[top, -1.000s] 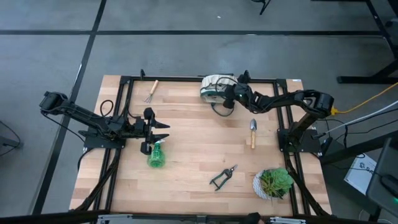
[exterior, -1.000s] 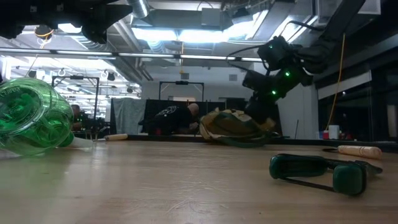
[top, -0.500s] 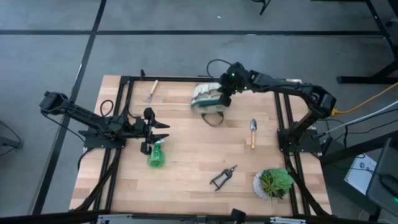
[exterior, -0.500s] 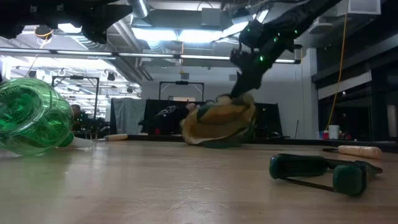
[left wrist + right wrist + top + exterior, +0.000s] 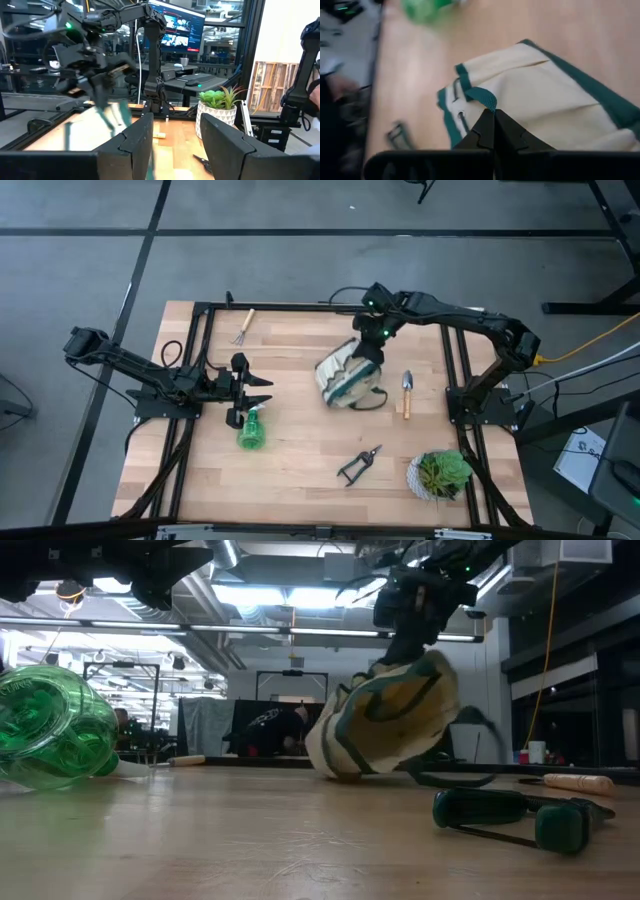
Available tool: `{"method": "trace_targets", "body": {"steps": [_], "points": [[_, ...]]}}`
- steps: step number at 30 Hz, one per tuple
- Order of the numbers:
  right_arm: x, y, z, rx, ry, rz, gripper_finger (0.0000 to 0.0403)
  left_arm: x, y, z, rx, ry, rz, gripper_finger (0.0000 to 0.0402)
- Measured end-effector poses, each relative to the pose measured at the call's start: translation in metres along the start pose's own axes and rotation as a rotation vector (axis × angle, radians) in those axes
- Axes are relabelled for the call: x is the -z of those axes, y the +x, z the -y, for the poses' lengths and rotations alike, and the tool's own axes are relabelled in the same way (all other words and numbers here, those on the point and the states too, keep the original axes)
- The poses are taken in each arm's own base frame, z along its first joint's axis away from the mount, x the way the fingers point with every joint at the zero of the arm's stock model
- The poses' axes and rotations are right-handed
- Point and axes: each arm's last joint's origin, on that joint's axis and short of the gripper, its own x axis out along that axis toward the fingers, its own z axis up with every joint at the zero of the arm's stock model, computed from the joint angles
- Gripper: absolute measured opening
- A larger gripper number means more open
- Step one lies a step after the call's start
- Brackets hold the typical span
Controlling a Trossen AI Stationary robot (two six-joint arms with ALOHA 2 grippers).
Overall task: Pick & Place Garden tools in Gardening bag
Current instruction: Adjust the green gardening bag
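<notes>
Wooden boards make up the table top (image 5: 300, 440). From above, the right gripper (image 5: 372, 348) pinches the soft beige canvas bag with green trim (image 5: 345, 377) near the table's middle. The left gripper (image 5: 262, 390) hangs over the see-through green spray bottle (image 5: 251, 430), fingers apart. Black-handled shears (image 5: 358, 465), a wooden-handled trowel (image 5: 406, 393) and a wooden-handled rake (image 5: 242, 325) lie apart.

From table height, the bag (image 5: 385, 720) tilts, one edge touching the wood.

The right wrist camera shows closed fingers (image 5: 493, 131) gripping a green loop.
</notes>
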Motion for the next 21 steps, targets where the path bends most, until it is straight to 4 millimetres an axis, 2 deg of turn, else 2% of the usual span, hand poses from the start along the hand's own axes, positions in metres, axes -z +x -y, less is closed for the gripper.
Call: {"method": "trace_targets", "body": {"steps": [4,21], "points": [[0.004,0.003,-0.008,-0.107,0.017,-0.034,0.0,0.0,0.0,0.0,0.0,0.0,0.0,0.0162],[-0.009,0.007,-0.011,-0.086,-0.117,0.065,0.0,0.0,0.0,0.0,0.0,0.0,0.0,0.0159]]}}
